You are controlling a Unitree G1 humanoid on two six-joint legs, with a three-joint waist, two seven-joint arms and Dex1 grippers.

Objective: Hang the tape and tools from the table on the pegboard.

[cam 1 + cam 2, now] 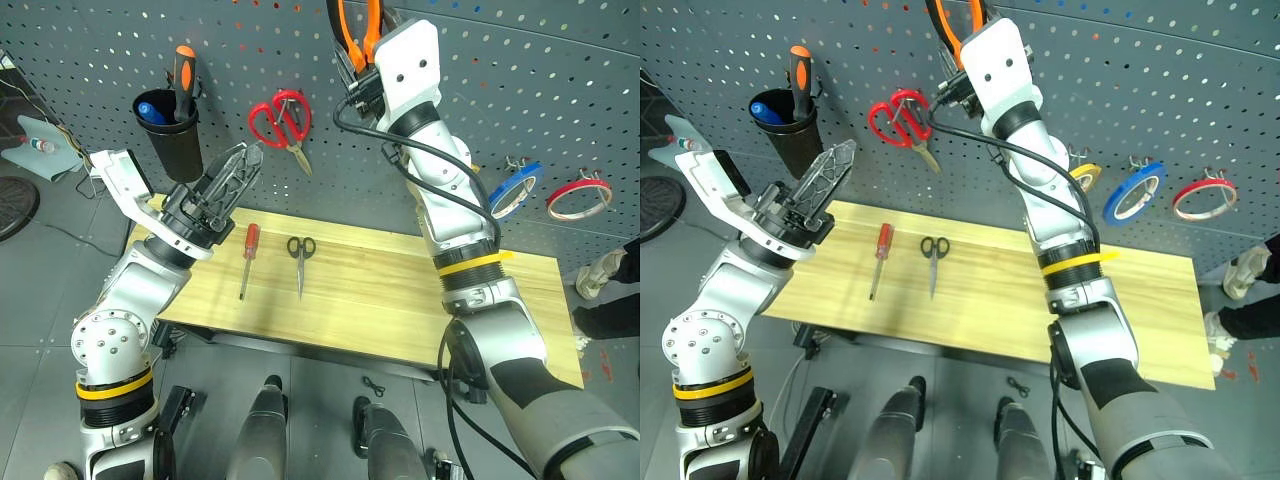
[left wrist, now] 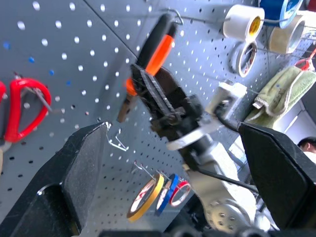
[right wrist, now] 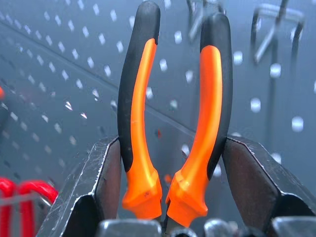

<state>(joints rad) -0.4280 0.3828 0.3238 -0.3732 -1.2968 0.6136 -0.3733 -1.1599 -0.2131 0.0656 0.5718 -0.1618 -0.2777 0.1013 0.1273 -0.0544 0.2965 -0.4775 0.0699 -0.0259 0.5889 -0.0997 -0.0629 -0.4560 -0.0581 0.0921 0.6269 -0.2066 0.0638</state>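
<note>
My right gripper (image 3: 170, 168) is raised against the pegboard (image 1: 90, 60) and shut on the orange-and-black pliers (image 3: 143, 113), handles pointing up by metal hooks (image 3: 269, 24). My left gripper (image 1: 245, 162) hangs open and empty above the left end of the table (image 1: 400, 300). On the table lie the red-handled screwdriver (image 1: 247, 258) and, to its right, the black-handled scissors (image 1: 300, 262). The yellow tape (image 1: 1087, 176) hangs on a pegboard hook just right of my right arm.
A black cup (image 1: 172, 135) on the board holds an orange-and-black screwdriver and a blue pen. Red scissors (image 1: 281, 121), a blue tape ring (image 1: 512, 190) and a red tape ring (image 1: 580, 196) hang there too. A person's shoe (image 1: 603, 272) shows at far right.
</note>
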